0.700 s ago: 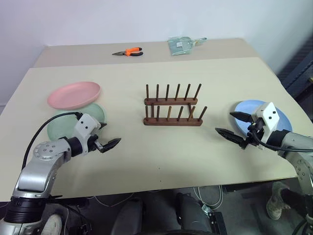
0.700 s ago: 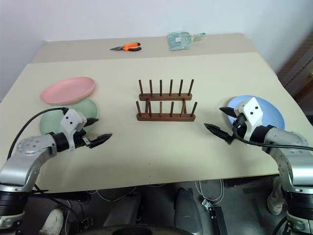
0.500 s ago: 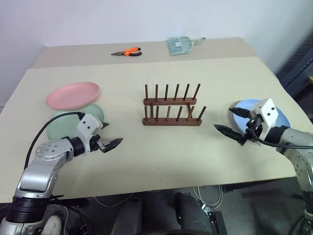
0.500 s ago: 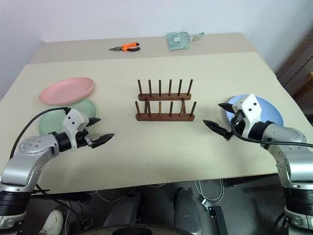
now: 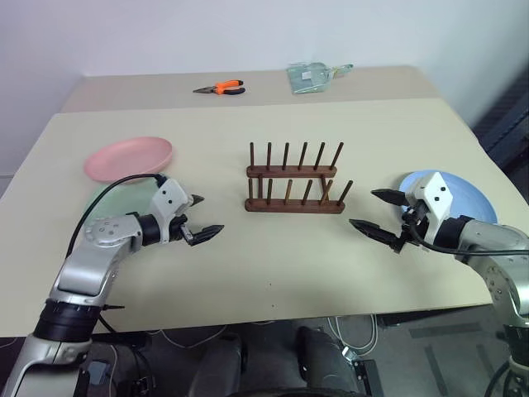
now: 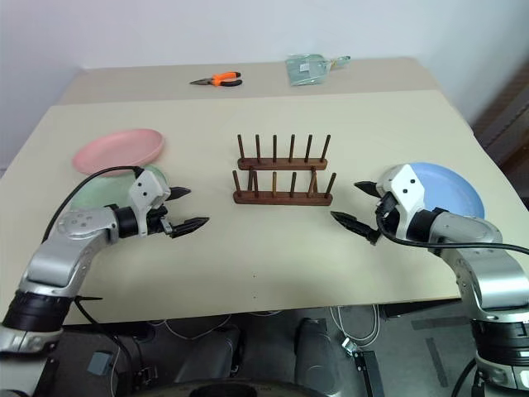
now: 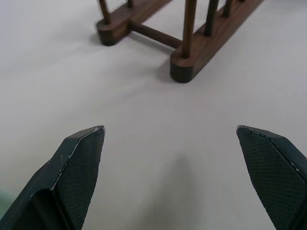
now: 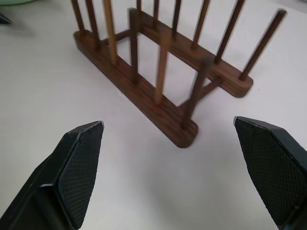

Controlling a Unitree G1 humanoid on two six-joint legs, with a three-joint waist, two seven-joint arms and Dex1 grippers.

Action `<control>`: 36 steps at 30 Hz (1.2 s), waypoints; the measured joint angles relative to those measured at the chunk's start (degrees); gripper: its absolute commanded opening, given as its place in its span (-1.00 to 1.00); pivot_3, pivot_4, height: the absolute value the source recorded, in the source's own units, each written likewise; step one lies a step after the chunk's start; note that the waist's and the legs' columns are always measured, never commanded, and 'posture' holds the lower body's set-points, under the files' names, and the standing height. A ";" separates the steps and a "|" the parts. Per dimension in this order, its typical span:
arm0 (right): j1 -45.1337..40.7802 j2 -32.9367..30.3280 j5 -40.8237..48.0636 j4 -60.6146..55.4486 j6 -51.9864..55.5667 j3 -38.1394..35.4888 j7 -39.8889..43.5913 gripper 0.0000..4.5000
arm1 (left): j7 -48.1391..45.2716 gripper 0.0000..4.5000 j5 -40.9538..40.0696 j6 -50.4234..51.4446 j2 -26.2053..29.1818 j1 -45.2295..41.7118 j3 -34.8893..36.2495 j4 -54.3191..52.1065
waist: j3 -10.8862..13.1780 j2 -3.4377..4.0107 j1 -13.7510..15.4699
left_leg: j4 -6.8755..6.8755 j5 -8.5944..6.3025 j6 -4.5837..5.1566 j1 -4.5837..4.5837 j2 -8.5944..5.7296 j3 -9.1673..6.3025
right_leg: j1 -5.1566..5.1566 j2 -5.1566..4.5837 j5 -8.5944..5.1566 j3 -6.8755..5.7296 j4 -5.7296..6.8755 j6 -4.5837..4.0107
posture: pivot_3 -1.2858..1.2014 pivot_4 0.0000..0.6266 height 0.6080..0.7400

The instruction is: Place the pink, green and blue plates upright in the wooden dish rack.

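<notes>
The wooden dish rack (image 5: 296,186) stands empty mid-table, two peg rows upright. The pink plate (image 5: 128,157) lies flat at the left. Just nearer lies the green plate (image 6: 95,197), partly covered by my left arm. At the right, the blue plate (image 5: 467,194) lies flat behind my right hand. My left gripper (image 5: 208,215) hovers open over bare table left of the rack, holding nothing. My right gripper (image 5: 364,208) is open right of the rack, also holding nothing. Each wrist view looks between wide-apart fingers (image 7: 79,163) at one end of the rack (image 8: 158,103).
Orange-handled pliers (image 5: 221,87) and a clear plastic packet (image 5: 312,76) lie on the farther table behind. The beige table (image 5: 273,265) has bare surface in front of the rack, and its front edge runs close below both arms.
Both grippers have moved inward toward the rack, still open. The left arm now covers more of the green plate. The plates and rack have not moved.
</notes>
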 measured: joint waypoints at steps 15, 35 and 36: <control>7.74 4.47 2.19 -15.05 5.68 0.19 -10.33 1.00 | -12.27 0.02 9.25 -16.59 -16.42 -23.73 -10.71 37.77 | -0.03 -0.14 -0.10 | 0.04 -0.01 0.04 -0.05 -0.02 0.00 | 0.02 -0.03 -0.05 -0.02 -0.04 0.30 | 0.03 -0.52 1.00; 21.82 -2.57 5.54 -17.16 8.24 -9.89 -3.38 1.00 | -17.99 0.00 10.22 -5.41 -10.90 -9.30 -14.54 6.72 | -0.16 -0.06 -0.06 | 0.09 -0.05 0.10 0.01 0.01 -0.02 | 0.12 -0.03 -0.21 0.01 -0.02 0.23 | 0.03 -0.52 1.00; 22.38 -2.64 5.09 -16.76 7.90 -10.09 -3.27 1.00 | -17.80 0.21 10.06 -4.37 -11.06 -9.30 -14.56 6.08 | -0.16 -0.06 -0.06 | 0.08 -0.05 0.10 0.00 0.02 -0.02 | 0.12 -0.03 -0.21 0.00 -0.02 0.24 | 0.03 -0.52 1.00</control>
